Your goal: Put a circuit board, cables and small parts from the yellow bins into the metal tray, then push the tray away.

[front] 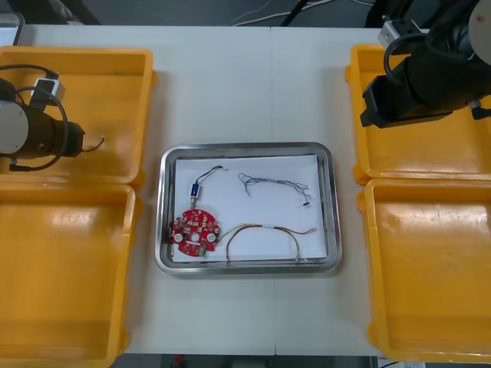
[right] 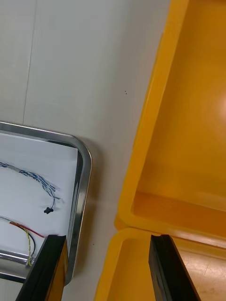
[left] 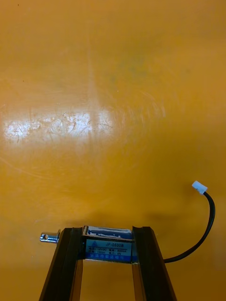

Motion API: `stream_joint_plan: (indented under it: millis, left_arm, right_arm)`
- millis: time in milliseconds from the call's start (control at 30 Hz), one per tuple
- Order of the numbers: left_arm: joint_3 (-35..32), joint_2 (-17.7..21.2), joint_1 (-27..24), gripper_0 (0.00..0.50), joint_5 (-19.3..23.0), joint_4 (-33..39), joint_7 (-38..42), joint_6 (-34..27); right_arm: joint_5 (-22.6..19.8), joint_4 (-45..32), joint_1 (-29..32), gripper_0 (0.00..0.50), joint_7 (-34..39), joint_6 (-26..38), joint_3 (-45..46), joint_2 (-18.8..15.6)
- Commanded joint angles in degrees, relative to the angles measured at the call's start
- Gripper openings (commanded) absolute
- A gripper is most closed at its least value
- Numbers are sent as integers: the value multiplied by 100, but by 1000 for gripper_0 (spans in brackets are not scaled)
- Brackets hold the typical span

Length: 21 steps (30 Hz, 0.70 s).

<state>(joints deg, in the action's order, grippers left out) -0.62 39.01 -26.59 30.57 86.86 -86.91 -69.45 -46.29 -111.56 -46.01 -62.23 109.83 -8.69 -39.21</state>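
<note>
The small metal part [left: 108, 245] is a short, stiff block with a blue label and a pin at one end. It looks dense for its size and its metal sides are probably smooth, so I judge that a grip across the flat body, near the middle, is the safe one. Its thin black cable [left: 210, 221] with a white plug [left: 199, 187] is soft and would swing, so it is not a good place to hold. The left gripper [left: 107, 235] has another hold: its two fingers are closed on the body, one at each end, over the floor of the far left yellow bin [front: 92, 61]. The left arm points steeply down into this bin, to the side of the metal tray [front: 247, 147], where a red circuit board [front: 195, 227] and cables already lie. The right gripper [right: 106, 242] moves with its fingers wide apart and nothing between them, at the inner edge of the right bins [right: 155, 117], near the tray corner.
</note>
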Motion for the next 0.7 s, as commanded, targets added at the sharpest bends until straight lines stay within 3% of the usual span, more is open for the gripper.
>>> stream_joint_plan:
  millis: [33,133,167,200,233,300,333,367,433,700]
  left_arm:
    - [-167,257,-180,0,19,200,-397,-42]
    - [-185,257,-241,0,10,200,-371,-139]
    - [-185,257,-259,55,-7,200,-380,-157]
    - [-185,248,-276,202,-43,200,-380,-183]
    - [-185,248,-276,287,-43,200,-380,-183]
    - [-176,230,-276,347,-43,200,-415,-183]
    - [-176,230,-276,347,-43,200,-415,-183]
    - [-176,230,-276,419,-34,200,-450,-183]
    - [-149,230,-276,488,-34,200,-485,-183]
    - [-149,230,-285,500,10,200,-731,-244]
  right_arm:
    - [-345,-375,276,500,792,17,456,-403]
    - [-521,-560,523,500,1090,17,658,-579]
    - [-539,-657,628,500,1170,17,711,-641]
    - [-547,-753,742,500,1213,17,764,-720]
    - [-539,-823,865,500,1231,17,808,-790]
    - [-556,-911,1041,500,1240,17,896,-904]
    - [-556,-911,1041,500,1240,17,896,-904]
    - [-556,-999,1208,500,1240,17,975,-1027]
    - [-574,-1087,1419,500,1231,17,1107,-1168]
    - [-697,-1122,1902,500,1170,17,1467,-1476]
